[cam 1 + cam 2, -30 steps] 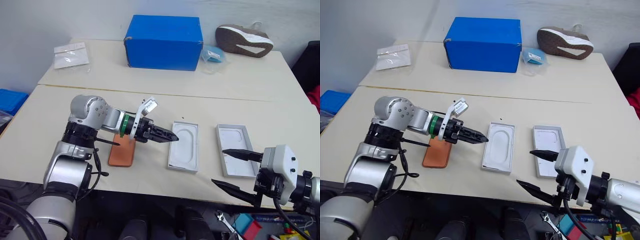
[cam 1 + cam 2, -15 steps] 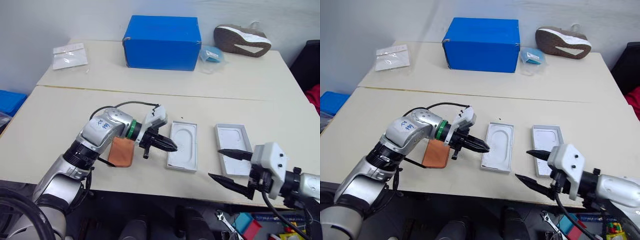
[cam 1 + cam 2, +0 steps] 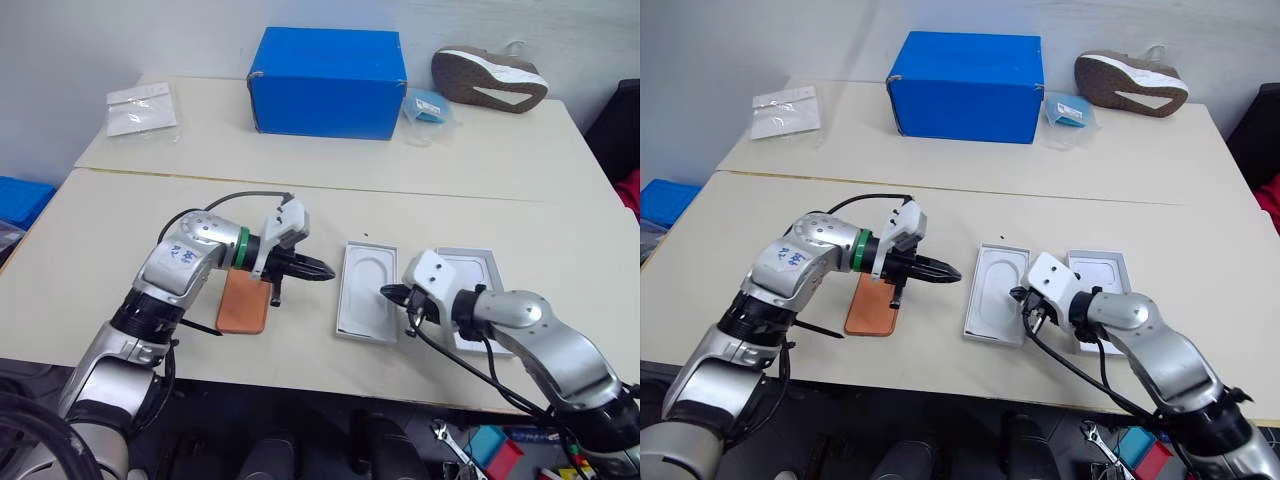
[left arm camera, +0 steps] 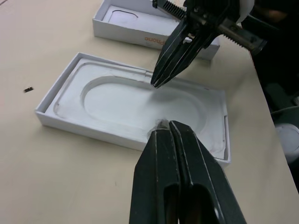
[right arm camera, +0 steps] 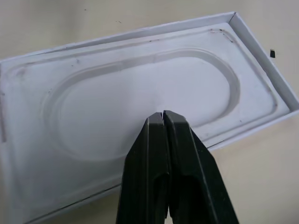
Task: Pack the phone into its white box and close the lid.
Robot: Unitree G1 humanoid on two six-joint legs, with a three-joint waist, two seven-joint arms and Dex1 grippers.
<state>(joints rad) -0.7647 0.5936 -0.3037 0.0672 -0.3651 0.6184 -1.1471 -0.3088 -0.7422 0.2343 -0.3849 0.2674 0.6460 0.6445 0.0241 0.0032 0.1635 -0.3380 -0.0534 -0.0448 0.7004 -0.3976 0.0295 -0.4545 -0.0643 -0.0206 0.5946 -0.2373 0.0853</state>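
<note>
Beige table (image 3: 100,200), big blue cardboard box (image 3: 328,70) at the far side, well apart from the work.

Shallow white cardboard tray, i.e. the white box (image 4: 93,130), lies near the table's front edge w/ a thin white moulded insert w/ oval recess (image 4: 140,100) seated in it. Just beside it on the robot's right is the lid (image 3: 470,265), a second shallow white tray lying open side up, orange lettering on its side wall.

Flat orange-copper phone (image 3: 243,303) lies on the table left of the box, apart from it and partly under the left forearm. Nothing holds it.

Left gripper (image 3: 322,270): fingers pressed together, tips at the box's left rim. A scrap of white shows at the tips in the left wrist view; can't tell if that's the insert's edge pinched or just behind. Right gripper (image 3: 388,293): also fully closed, tips over the insert near its right rim, nothing visibly gripped.

Judgement: the insert prob. has to come out before the phone goes in.
- Work one edge only and lift slowly.
- Use the other tip to pin the tray wall so the box doesn't slide or tip.
- The insert looks thin and flexy, so expect it to bow or stick; avoid a hard pinch.
- Keep the left forearm off the phone so it isn't dragged.
</note>
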